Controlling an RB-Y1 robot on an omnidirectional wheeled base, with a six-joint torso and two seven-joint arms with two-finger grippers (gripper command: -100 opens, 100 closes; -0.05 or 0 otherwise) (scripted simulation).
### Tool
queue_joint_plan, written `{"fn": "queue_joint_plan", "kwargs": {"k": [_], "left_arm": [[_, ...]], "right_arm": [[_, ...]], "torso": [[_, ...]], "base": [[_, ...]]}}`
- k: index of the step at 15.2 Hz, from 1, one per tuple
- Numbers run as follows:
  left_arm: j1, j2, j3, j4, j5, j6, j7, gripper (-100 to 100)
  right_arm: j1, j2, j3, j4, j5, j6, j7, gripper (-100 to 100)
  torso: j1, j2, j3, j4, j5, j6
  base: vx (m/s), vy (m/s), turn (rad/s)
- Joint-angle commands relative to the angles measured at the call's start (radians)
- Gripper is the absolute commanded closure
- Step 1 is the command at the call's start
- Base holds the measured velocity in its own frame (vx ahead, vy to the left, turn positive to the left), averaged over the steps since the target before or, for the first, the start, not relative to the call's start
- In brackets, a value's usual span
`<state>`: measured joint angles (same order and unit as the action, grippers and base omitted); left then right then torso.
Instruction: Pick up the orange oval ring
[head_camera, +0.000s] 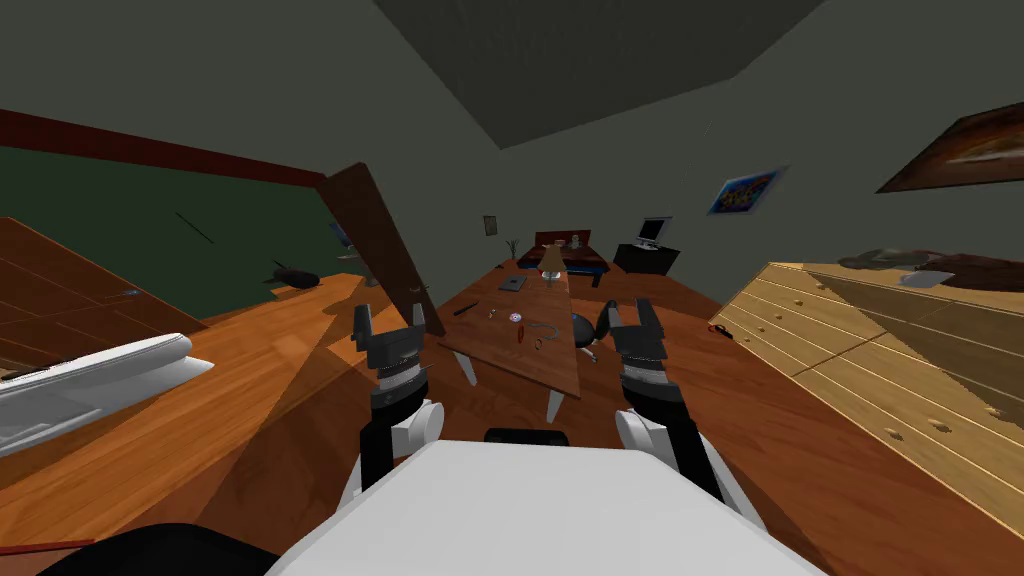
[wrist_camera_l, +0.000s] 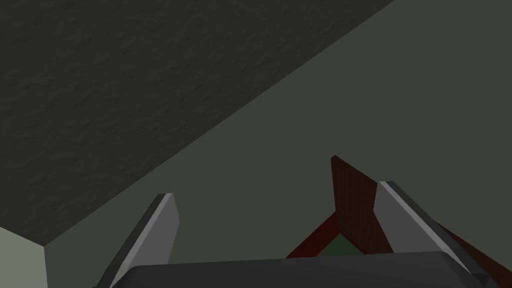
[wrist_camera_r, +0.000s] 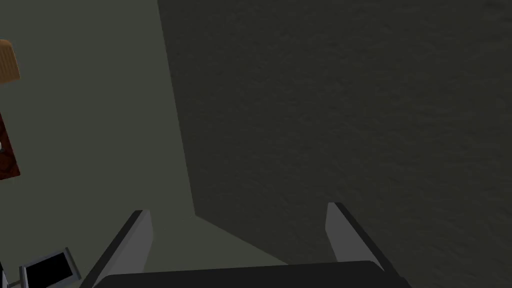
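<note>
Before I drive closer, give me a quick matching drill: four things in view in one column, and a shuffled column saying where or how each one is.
Column one:
1. lamp
2. light wooden dresser
3. monitor
4. left end effector

Column two:
a. on a dark stand by the far wall
b. open, nothing between its fingers
c. along the robot's right side
d. standing on the long wooden table

Pairs: 1-d, 2-c, 3-a, 4-b
</note>
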<state>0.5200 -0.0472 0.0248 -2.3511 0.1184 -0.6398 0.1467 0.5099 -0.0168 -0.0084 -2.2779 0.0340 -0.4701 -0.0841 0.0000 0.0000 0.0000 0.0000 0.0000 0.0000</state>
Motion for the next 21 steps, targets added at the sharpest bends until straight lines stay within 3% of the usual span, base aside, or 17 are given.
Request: {"fn": "queue_joint_plan", "kwargs": {"k": [1, 5, 7, 12, 13, 14, 21], "left_arm": [[0.0, 0.0, 0.0, 0.0, 0.0, 0.0, 0.0, 0], [0.0, 0.0, 0.0, 0.0, 0.0, 0.0, 0.0, 0], [0.0, 0.0, 0.0, 0.0, 0.0, 0.0, 0.0, 0], [0.0, 0.0, 0.0, 0.0, 0.0, 0.0, 0.0, 0], [0.0, 0.0, 0.0, 0.0, 0.0, 0.0, 0.0, 0], [0.0, 0.0, 0.0, 0.0, 0.0, 0.0, 0.0, 0], [0.0, 0.0, 0.0, 0.0, 0.0, 0.0, 0.0, 0]], "right_arm": [[-0.011, -0.04, 0.003, 0.025, -0.025, 0.01, -0.025, -100], [-0.037, -0.092, 0.008, 0.085, -0.086, 0.036, -0.085, -100], [-0.063, -0.124, 0.009, 0.141, -0.139, 0.062, -0.135, -100], [-0.094, -0.155, 0.009, 0.207, -0.212, 0.095, -0.208, -100], [-0.112, -0.169, 0.008, 0.243, -0.25, 0.114, -0.244, -100], [-0.112, -0.169, 0.008, 0.243, -0.25, 0.114, -0.245, -100], [-0.192, -0.219, -0.003, 0.397, -0.405, 0.202, -0.393, -100]], "torso": [[0.0, 0.0, 0.0, 0.0, 0.0, 0.0], [0.003, 0.002, 0.001, 0.0, 0.001, -0.001], [0.003, 0.003, 0.001, 0.001, 0.001, 0.0], [0.002, 0.002, 0.001, 0.0, 0.0, -0.001], [0.002, 0.002, 0.001, 0.0, 0.0, 0.0], [0.002, 0.002, 0.001, 0.0, 0.0, -0.001], [0.001, 0.002, 0.001, 0.0, 0.0, 0.0]], "base": [[-0.015, 0.018, 0.101], [-0.037, 0.046, 0.156], [-0.043, 0.047, 0.172], [-0.031, 0.033, 0.156], [-0.022, 0.027, 0.185], [-0.02, 0.023, 0.144], [-0.025, 0.022, 0.196]]}}
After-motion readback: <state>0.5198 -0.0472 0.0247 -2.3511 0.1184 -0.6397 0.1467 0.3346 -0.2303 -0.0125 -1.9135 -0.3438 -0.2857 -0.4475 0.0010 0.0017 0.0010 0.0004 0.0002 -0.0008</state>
